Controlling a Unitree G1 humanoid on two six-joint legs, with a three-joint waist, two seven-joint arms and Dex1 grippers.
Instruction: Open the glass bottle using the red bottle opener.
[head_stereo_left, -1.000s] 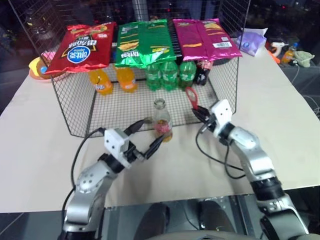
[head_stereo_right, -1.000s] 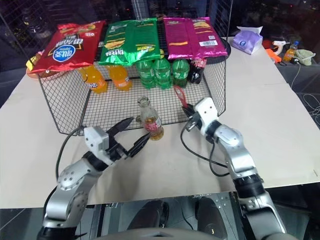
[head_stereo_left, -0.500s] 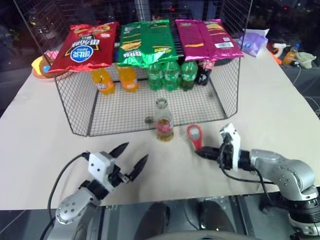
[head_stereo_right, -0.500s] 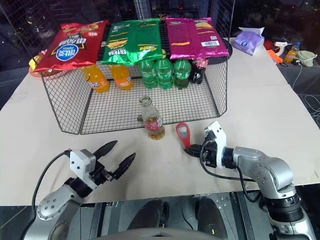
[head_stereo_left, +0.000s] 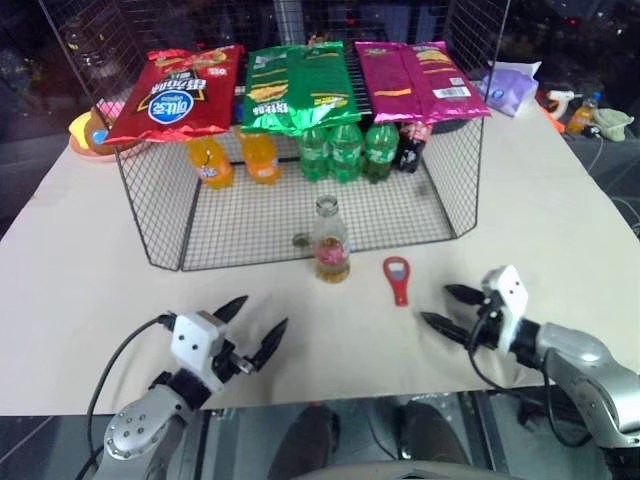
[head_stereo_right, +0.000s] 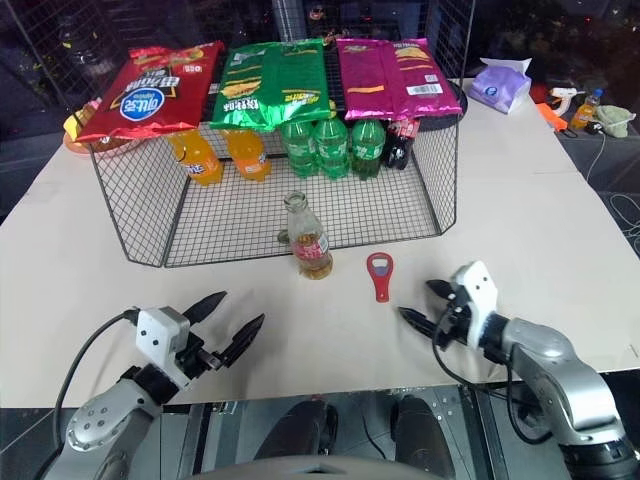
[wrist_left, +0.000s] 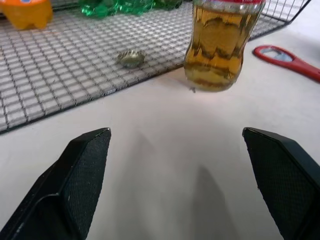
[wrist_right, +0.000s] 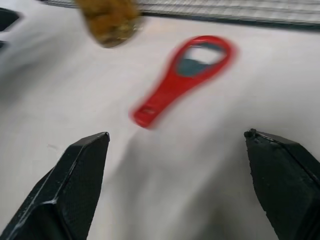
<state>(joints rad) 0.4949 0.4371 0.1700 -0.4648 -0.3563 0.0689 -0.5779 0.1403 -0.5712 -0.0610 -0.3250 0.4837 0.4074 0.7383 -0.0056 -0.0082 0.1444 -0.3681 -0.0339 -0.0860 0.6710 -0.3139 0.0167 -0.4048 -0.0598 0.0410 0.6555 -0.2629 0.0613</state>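
The glass bottle (head_stereo_left: 330, 240) stands upright at the front edge of the wire rack, its mouth bare; a loose metal cap (wrist_left: 131, 58) lies on the mesh beside it. The red bottle opener (head_stereo_left: 397, 279) lies flat on the table just right of the bottle, and nothing touches it. My right gripper (head_stereo_left: 446, 310) is open and empty, near the table's front edge, a little right of the opener. My left gripper (head_stereo_left: 257, 333) is open and empty at the front left, well short of the bottle (wrist_left: 223, 42). The right wrist view shows the opener (wrist_right: 182, 78) ahead of the open fingers.
A wire rack (head_stereo_left: 170, 250) holds orange bottles (head_stereo_left: 212, 161), green bottles (head_stereo_left: 345, 150) and a dark bottle (head_stereo_left: 410, 146); red (head_stereo_left: 175, 95), green (head_stereo_left: 300, 85) and magenta (head_stereo_left: 415, 80) snack bags lie on top. A purple pack (head_stereo_left: 510, 85) sits far right.
My right gripper opened, left the red opener lying on the table, and drew back toward the front right. My left gripper dropped back toward the table's front left, still open.
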